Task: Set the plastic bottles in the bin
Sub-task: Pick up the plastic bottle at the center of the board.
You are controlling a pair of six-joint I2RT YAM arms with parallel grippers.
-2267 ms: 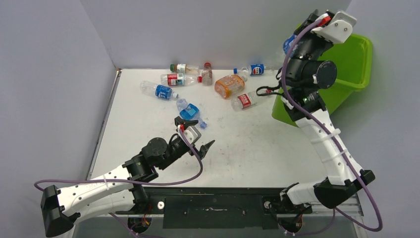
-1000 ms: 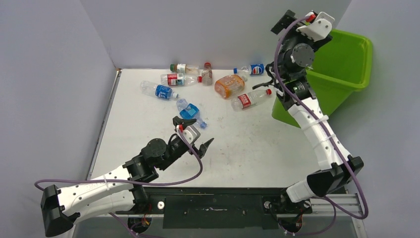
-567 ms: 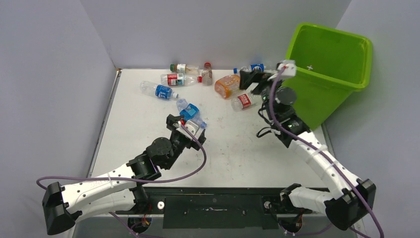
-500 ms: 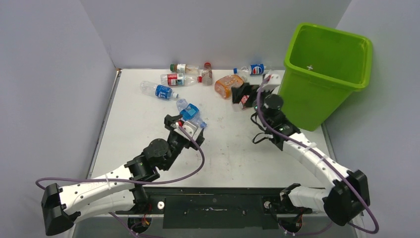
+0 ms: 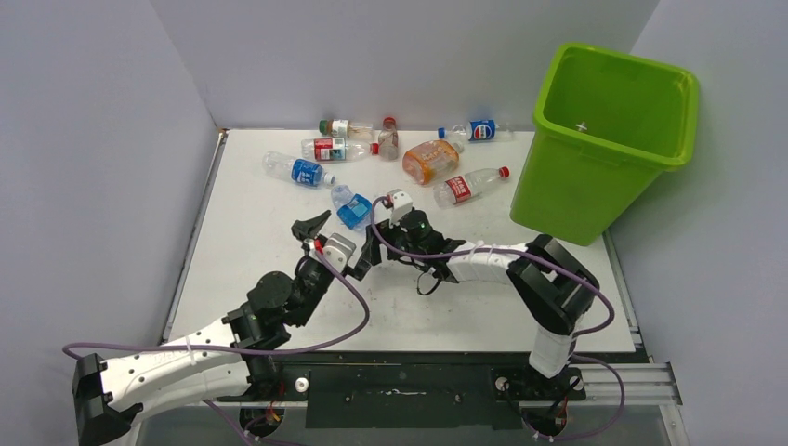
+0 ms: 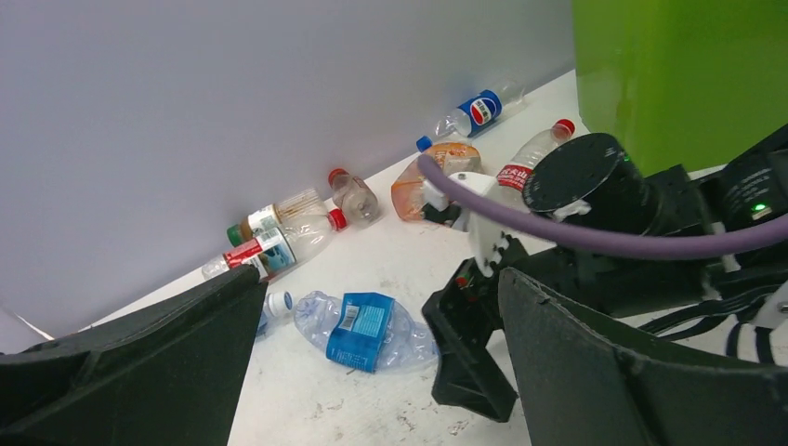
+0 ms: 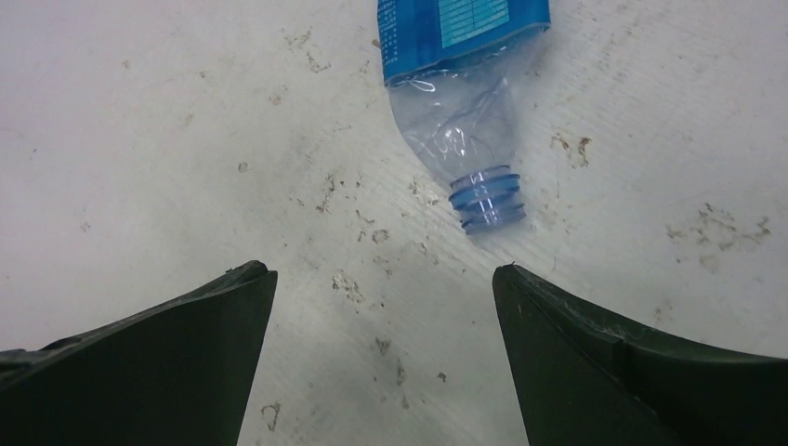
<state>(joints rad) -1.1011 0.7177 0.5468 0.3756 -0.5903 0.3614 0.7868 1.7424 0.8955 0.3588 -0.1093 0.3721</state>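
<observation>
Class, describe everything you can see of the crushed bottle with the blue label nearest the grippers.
The crushed bottle is clear, thin plastic, dented and flattened, with a blue printed label round its middle. Its ribbed neck is bluish and has no cap. It lies on its side on the white table, neck toward the open right gripper, which does not touch it.

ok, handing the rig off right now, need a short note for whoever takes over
Left gripper: open, empty, facing the crushed blue-label bottle.
Right gripper: open, empty, low over the table, near that bottle's neck, not touching it.
Bottles: eight on the table, the crushed one in the middle and seven across the far part, among them the orange bottle.
Bin: upright at far right; contents not visible.
Done: cannot confirm.
Left: all eight bottles.
</observation>
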